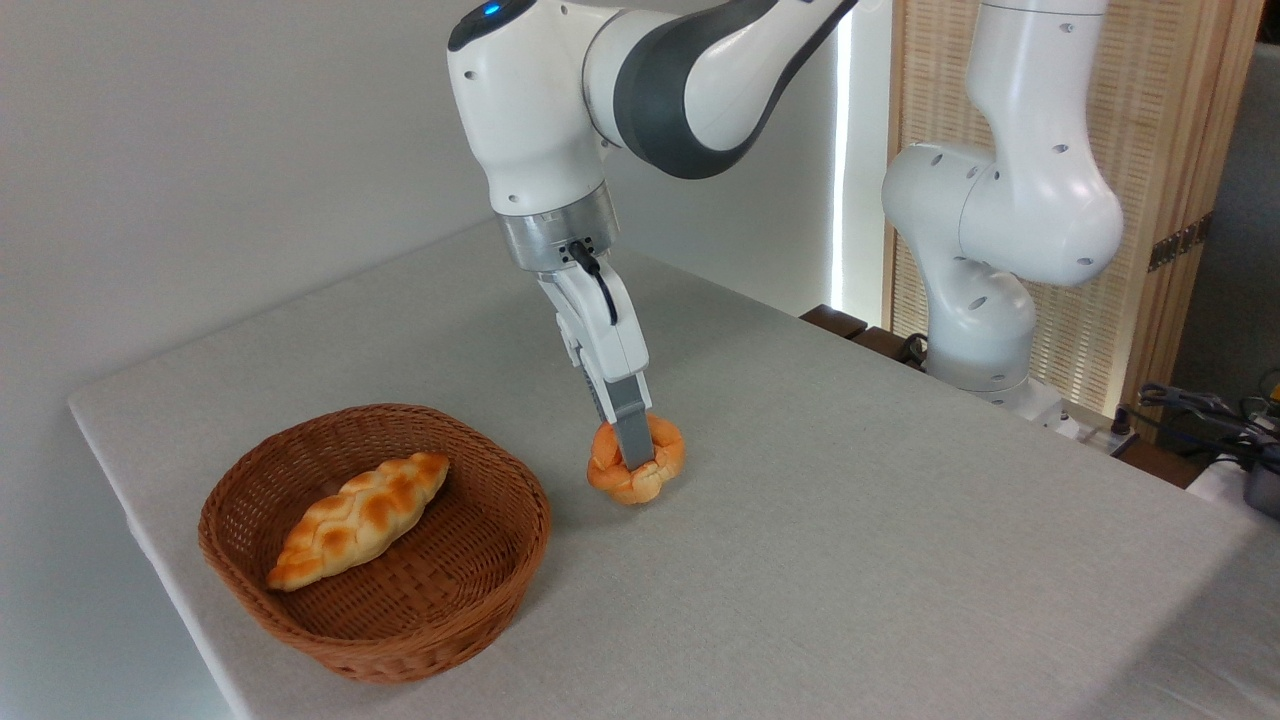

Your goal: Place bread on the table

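Desk (850, 560): large, rectangular, covered in a light grey cloth-like surface; its near left corner points toward the lower left of the view, its far edge runs along a plain pale wall.

Bread (662, 470): small round orange-golden bun with a knotted top and paler base. It sits toward the left half of the desk, about midway between the front and back edges, just right of the basket and clear of its rim. Its underside appears to rest on the cloth, with a faint shadow close beneath it.

Pincer (633, 450): grey fingers on a white hand, tilted so the wrist leans up and to the left. The near finger (632, 432) lies across the front of the bun and the other is hidden behind it; the jaws are opening to let go of the bun, which is between them.

Arm (640, 90): white with dark grey joints, reaching in from the upper right, its base column (985, 250) standing beyond the right back edge of the desk.

Basket (400, 640): brown woven wicker, round, near the front left corner of the desk.

Loaf (360, 518): long, braided, golden, lying diagonally inside the basket.

Screen (1160, 150): pale slatted panel in a wooden frame, behind the arm's base.
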`<state>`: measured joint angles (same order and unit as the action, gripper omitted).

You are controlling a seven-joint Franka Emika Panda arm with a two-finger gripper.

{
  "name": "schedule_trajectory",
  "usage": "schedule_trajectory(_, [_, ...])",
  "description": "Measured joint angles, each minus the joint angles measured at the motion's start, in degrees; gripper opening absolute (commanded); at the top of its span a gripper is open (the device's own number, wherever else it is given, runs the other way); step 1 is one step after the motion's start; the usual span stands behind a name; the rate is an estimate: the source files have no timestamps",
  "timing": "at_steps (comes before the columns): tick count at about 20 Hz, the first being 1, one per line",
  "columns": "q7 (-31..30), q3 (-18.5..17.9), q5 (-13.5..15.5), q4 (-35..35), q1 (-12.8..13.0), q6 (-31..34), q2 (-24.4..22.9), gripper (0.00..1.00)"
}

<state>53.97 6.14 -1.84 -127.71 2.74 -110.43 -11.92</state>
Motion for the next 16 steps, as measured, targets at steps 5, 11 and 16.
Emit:
schedule_trajectory(5, [0.0, -0.01, 0.0, 0.01, 0.0, -0.02, -0.03, 1.0])
schedule_trajectory(11, [-0.03, -0.11, 0.01, 0.91, -0.01, -0.22, -0.08, 1.0])
schedule_trajectory(16, [-0.17, -0.69, 1.34, 12.63, -0.37, 4.38, 1.8, 1.0])
